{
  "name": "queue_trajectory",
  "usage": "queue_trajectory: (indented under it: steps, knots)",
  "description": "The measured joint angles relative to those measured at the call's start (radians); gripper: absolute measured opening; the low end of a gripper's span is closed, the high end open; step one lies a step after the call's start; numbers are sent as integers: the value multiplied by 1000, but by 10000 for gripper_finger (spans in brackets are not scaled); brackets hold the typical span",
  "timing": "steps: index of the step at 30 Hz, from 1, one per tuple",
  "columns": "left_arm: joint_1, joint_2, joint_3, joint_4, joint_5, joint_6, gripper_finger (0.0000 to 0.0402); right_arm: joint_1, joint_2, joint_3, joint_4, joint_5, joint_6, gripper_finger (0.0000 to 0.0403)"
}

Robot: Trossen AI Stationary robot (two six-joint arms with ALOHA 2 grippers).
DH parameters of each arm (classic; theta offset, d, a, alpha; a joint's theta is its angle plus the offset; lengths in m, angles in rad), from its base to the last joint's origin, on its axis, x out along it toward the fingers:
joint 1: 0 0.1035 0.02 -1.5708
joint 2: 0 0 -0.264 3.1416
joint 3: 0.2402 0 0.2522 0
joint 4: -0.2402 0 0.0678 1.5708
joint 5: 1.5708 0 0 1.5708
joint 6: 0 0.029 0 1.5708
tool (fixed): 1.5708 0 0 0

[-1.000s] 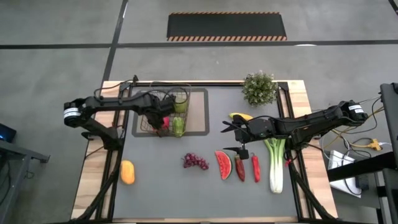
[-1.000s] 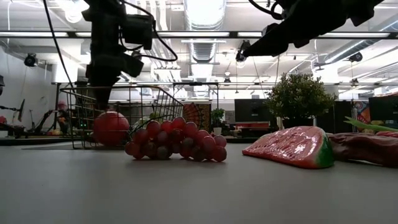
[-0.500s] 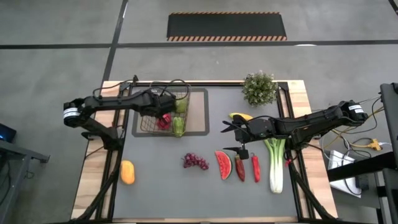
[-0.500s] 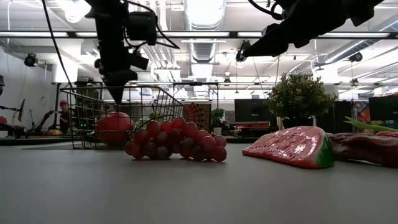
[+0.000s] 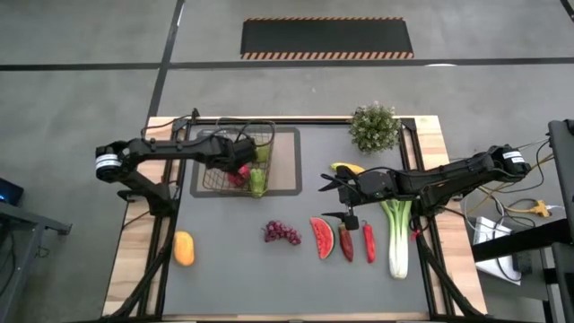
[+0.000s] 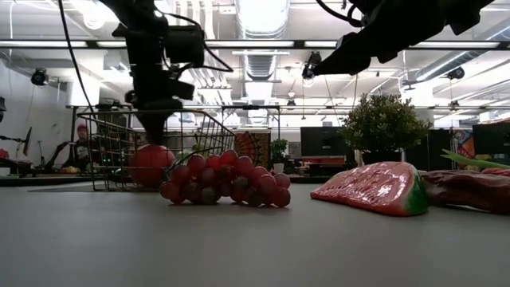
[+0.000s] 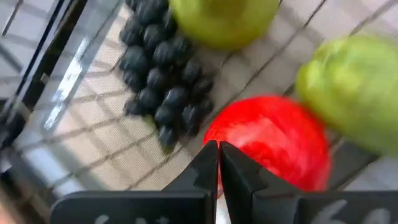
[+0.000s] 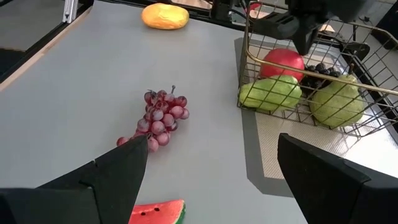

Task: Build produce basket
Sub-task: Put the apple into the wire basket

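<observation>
I had the left gripper (image 7: 218, 163) pinched shut, empty, above the apple (image 7: 273, 146) in the basket (image 5: 235, 163), moving nearly level.

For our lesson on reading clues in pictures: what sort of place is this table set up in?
Probably a robotics lab or open workshop. The low view shows exposed ceiling ducts and strip lights, and a striped floor mat lies beyond the table with toy produce.

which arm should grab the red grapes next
Probably the right. The right gripper hangs open, empty, with the red grapes straight ahead in its wrist view. The left gripper is shut above the apple inside the basket.
</observation>
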Motion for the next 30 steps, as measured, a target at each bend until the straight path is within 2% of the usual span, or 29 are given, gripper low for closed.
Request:
queue_trajectory:
  steps: [6, 15, 22, 30]
  knots:
    - [-1, 7, 2, 81, 57, 0, 1, 0, 0, 0, -1, 0, 7, 338]
    - [-8, 30, 2, 51, 188, -26, 1, 0, 0, 0, -3, 0, 15, 338]
    - [-15, 26, 8, -75, 156, -30, 1, 0, 0, -2, -3, 0, 15, 338]
    - [-15, 22, 12, -79, 66, -23, 1, 0, 0, -2, -3, 0, 19, 338]
